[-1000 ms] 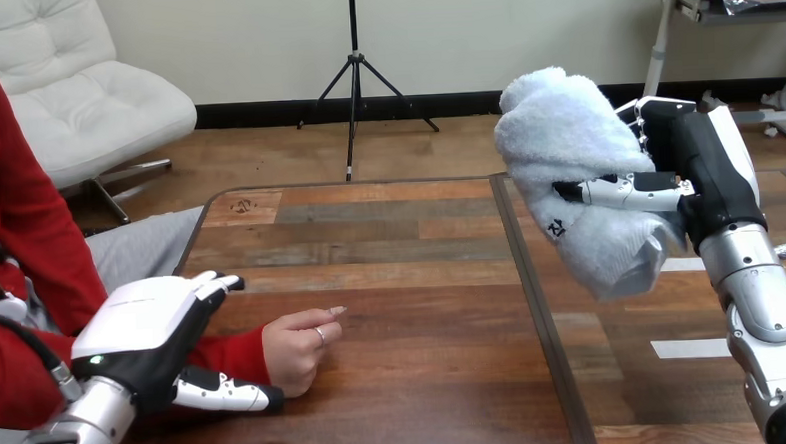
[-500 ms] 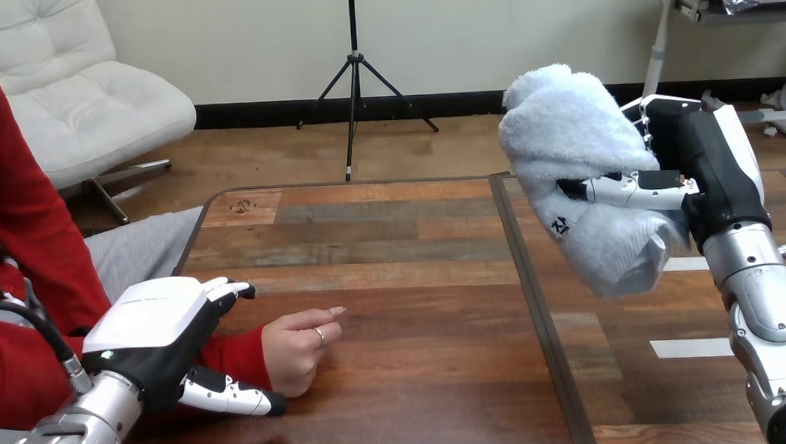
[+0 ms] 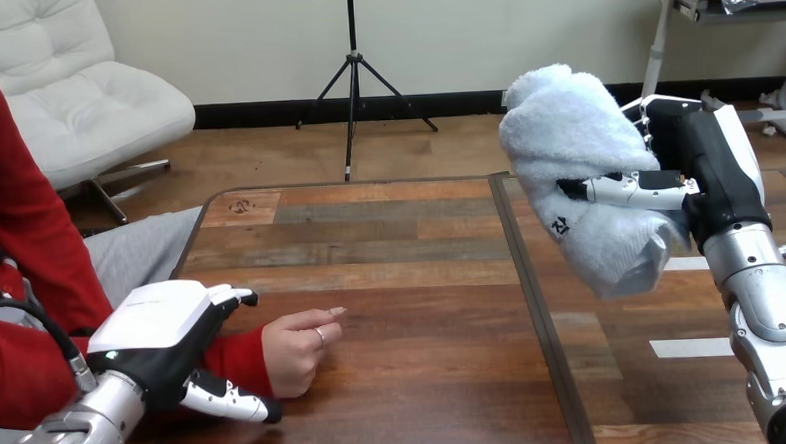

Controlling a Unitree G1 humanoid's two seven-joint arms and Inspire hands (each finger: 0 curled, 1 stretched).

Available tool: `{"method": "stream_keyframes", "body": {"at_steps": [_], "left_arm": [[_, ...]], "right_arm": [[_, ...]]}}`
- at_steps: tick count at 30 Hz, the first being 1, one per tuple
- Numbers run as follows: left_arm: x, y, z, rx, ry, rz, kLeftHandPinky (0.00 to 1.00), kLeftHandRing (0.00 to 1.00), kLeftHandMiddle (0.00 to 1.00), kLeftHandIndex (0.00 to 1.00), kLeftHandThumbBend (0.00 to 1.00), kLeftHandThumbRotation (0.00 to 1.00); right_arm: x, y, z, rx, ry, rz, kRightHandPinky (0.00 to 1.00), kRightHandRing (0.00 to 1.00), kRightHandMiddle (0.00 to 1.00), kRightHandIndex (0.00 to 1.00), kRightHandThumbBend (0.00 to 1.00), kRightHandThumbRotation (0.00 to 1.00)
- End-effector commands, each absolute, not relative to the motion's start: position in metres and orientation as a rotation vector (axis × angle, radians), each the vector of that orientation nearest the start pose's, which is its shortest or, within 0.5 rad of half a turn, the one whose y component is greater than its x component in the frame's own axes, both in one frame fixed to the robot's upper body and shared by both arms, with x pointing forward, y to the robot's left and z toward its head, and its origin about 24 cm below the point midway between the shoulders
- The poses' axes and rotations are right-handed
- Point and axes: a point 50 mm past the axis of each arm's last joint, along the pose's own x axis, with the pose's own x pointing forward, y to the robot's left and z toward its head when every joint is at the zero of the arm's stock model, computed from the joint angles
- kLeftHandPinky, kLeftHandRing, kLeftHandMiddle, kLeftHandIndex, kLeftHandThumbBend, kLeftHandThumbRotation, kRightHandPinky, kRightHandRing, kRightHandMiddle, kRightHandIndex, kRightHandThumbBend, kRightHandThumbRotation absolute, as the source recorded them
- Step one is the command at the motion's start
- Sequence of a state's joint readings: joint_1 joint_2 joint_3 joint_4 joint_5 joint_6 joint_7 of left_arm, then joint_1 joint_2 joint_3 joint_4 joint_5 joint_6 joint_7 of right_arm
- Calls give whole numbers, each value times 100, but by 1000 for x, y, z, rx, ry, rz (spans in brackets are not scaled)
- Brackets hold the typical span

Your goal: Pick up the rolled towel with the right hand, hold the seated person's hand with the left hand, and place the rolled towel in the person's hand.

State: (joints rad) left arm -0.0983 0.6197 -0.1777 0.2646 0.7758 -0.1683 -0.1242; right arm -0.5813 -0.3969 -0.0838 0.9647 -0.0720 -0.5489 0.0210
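Mostly hidden under black-and-white left hand (image 3: 159, 337): person's red-sleeved wrist (image 3: 241, 357). Behind fluffy white rolled towel (image 3: 579, 169): fingers of right hand (image 3: 712, 163).

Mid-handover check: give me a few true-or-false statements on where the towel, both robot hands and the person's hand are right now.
1. The right hand holds the rolled towel up off the table. True.
2. The rolled towel already lies in the person's hand. False: the two are well apart, with the towel at the view's right.
3. The person's hand rests on the table with its fingers loosely curled. True.
4. The left hand lies flat on bare table, far from the person. False: it is over the person's red sleeve at the wrist.
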Motion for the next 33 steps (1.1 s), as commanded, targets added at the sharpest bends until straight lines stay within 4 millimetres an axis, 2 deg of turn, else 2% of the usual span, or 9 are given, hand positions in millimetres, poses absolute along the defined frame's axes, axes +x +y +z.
{"method": "stream_keyframes", "body": {"at_steps": [1, 33], "left_arm": [[279, 237, 47, 1419, 45, -354, 86, 88, 89, 86, 100, 44], [280, 239, 42, 1456, 71, -351, 83, 85, 86, 83, 94, 37]], "right_arm": [[349, -247, 106, -377, -306, -79, 29, 34, 40, 43, 81, 0], [348, -245, 105, -361, -306, -75, 30, 35, 40, 43, 81, 0]]}}
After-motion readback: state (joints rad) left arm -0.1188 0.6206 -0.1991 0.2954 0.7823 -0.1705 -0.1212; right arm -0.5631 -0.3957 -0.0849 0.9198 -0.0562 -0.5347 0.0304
